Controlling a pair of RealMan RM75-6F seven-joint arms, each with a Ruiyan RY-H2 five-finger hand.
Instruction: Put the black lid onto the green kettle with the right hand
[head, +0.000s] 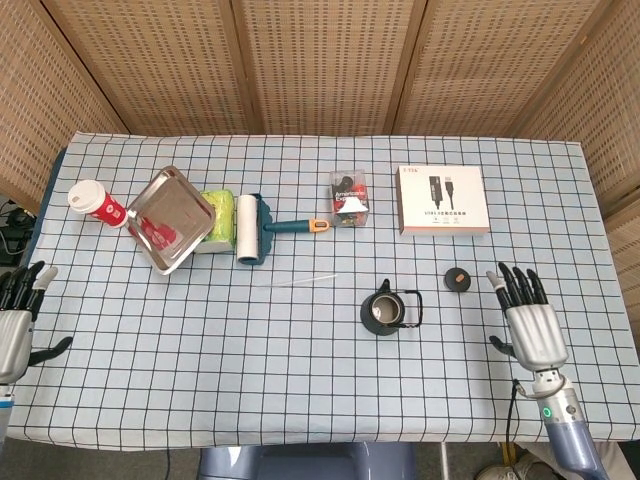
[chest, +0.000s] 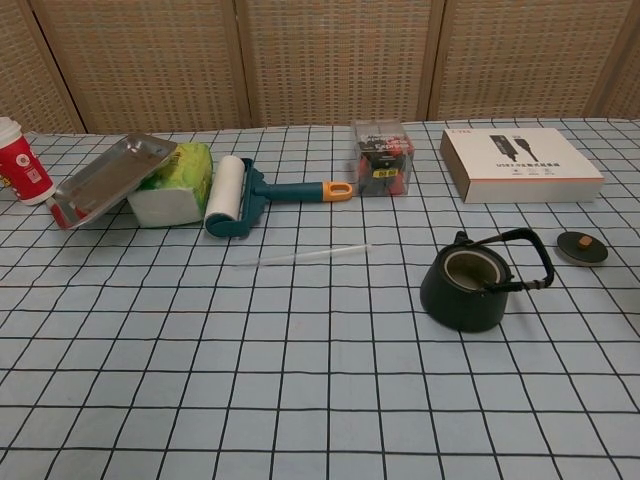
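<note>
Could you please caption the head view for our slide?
Right hand open beside the black lid; green kettle stands uncovered.

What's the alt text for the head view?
Open green kettle sits on a checked tablecloth, its black lid lying apart to its right. The right hand hovers open right of the lid; the left hand is open at the left edge.
</note>
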